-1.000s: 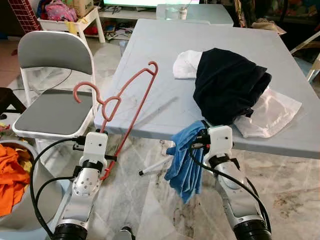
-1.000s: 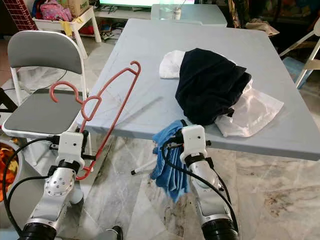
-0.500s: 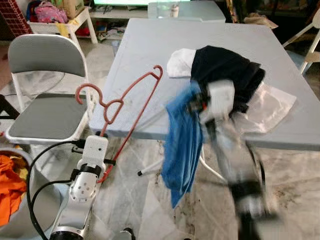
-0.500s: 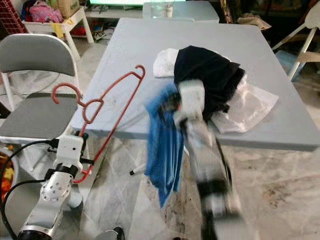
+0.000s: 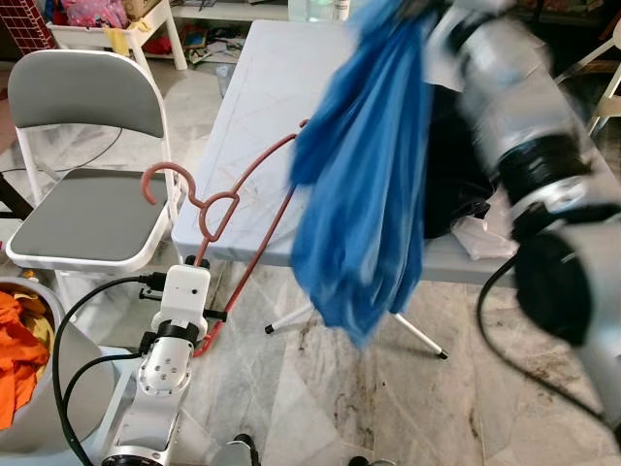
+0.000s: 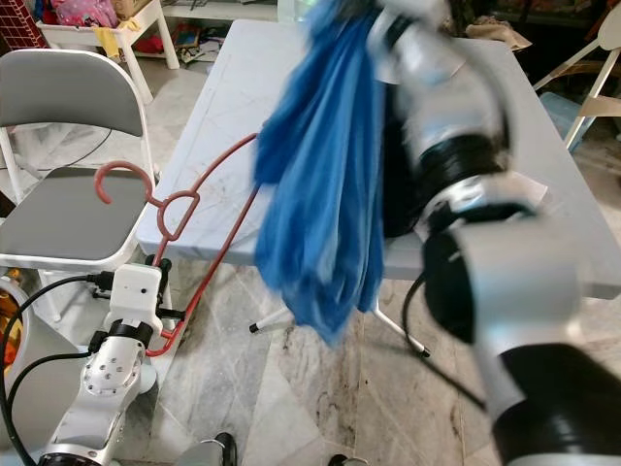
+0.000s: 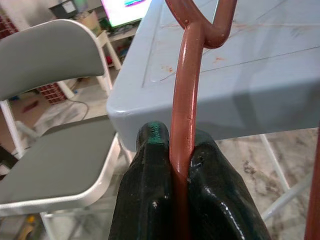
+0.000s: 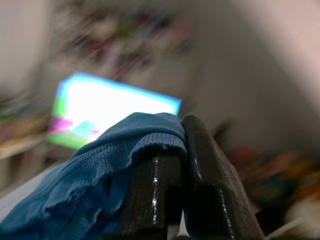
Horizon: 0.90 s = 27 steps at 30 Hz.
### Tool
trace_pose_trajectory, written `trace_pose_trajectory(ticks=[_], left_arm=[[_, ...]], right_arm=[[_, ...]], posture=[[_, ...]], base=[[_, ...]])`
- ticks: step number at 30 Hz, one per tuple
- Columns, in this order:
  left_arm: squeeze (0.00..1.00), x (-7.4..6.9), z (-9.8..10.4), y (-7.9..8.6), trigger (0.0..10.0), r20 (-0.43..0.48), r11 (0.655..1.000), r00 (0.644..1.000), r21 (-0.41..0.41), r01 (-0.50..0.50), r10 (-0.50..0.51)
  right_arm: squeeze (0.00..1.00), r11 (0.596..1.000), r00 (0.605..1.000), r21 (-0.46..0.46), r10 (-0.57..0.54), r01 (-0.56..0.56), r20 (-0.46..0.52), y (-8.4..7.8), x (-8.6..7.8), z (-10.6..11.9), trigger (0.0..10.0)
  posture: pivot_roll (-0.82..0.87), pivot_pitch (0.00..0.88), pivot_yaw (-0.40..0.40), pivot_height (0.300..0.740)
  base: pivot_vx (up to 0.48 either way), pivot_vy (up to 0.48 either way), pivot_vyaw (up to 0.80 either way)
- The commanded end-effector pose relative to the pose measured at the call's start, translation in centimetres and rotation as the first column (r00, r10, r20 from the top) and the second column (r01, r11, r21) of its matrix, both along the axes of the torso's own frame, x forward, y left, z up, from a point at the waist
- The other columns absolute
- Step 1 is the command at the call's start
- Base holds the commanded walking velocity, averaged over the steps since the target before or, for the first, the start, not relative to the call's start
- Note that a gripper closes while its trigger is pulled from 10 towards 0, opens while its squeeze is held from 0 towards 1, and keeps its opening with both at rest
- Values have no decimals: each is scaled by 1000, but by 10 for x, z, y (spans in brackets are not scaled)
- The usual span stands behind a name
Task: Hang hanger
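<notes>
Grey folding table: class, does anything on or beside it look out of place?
Yes. A dark garment lies heaped over white cloth at the grey folding table edge, unfolded.

1. No lettering, label, brand or number can be read on anything here.
2. The lit screen [image 8: 112, 112] in the right wrist view is a blur of colour, with no legible words.

Obscured items, relative to the table [image 5: 262, 116]
Blue cloth [image 5: 364, 184] motion-blurred, hiding hanger's [image 5: 247, 209] far end; dark garment [image 5: 451, 175] on table half covered; right arm [image 5: 524, 126] smeared.
</notes>
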State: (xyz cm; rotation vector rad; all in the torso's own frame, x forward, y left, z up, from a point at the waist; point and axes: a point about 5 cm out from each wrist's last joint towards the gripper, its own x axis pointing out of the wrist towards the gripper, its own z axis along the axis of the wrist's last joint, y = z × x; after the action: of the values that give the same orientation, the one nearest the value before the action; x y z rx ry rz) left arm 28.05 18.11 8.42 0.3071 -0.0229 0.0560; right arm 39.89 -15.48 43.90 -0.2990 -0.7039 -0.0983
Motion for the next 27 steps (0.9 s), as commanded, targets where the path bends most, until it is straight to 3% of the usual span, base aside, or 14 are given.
trace_pose_trajectory(ticks=[1,4,6,9,10,11,12,13,15,19,22,23,26,27], left_arm=[[0,-5,-3,10,10000,-16,998,998,25,-65,65],[0,-9,-3,13,10000,-15,996,996,24,-88,88],[0,-14,-6,15,10000,-24,995,995,20,-100,100],[0,-16,-6,15,10000,-24,994,994,19,-103,104],[0,-16,-6,15,10000,-24,994,994,19,-103,104],[0,-16,-6,15,10000,-23,994,994,18,-105,106],[0,-16,-5,16,10000,-22,994,994,18,-107,108],[0,-17,-4,16,10000,-20,993,993,17,-113,113],[0,-17,-4,16,10000,-19,993,993,16,-113,113],[0,-17,-4,14,10000,-24,995,994,10,-103,104],[0,-14,-3,10,10000,-26,997,996,3,-81,81],[0,-13,-3,9,10000,-26,997,997,0,-74,74],[0,-12,-4,7,10000,-28,998,997,-4,-66,66],[0,-11,-4,6,10000,-31,998,998,-6,-63,63]], right_arm=[[0,995,985,-46,-84,92,152,-1,-13,25,10000],[0,989,973,-61,-118,133,196,-5,-16,27,10000],[0,985,990,-144,-81,98,120,1,-5,-2,10000],[0,981,1000,-195,-12,12,-1,9,6,-35,10000],[0,981,1000,-195,-12,12,-1,9,6,-35,10000],[98,971,996,-231,35,-54,-86,14,12,-56,10000],[1000,961,985,-251,79,-116,-153,19,15,-75,10000],[1000,927,928,-266,172,-266,-331,28,20,-120,10000],[1000,893,874,-264,230,-364,-428,33,19,-148,10000],[1000,846,818,-291,254,-447,-517,32,16,-173,10000],[1000,794,742,-295,267,-531,-615,26,14,-189,10000],[1000,778,718,-294,270,-555,-641,25,13,-192,10000],[1000,766,701,-276,298,-581,-649,23,12,-192,10000],[1000,730,675,-291,304,-619,-672,21,10,-193,10000]], posture=[[212,169,-73,740],[222,178,-78,740],[233,184,-83,740],[240,185,-84,740],[240,185,-84,740],[242,185,-85,740],[242,185,-85,740],[245,189,-83,740],[243,191,-81,740],[230,191,-76,740],[220,190,-75,740],[215,188,-74,740],[212,187,-74,740],[206,183,-74,740]], base=[[0,0,0],[0,0,0],[0,0,0],[0,0,0],[0,0,0],[0,0,0],[0,0,0],[0,0,0],[0,0,0],[0,0,0],[0,0,0],[0,0,0],[0,0,0],[0,0,0]])
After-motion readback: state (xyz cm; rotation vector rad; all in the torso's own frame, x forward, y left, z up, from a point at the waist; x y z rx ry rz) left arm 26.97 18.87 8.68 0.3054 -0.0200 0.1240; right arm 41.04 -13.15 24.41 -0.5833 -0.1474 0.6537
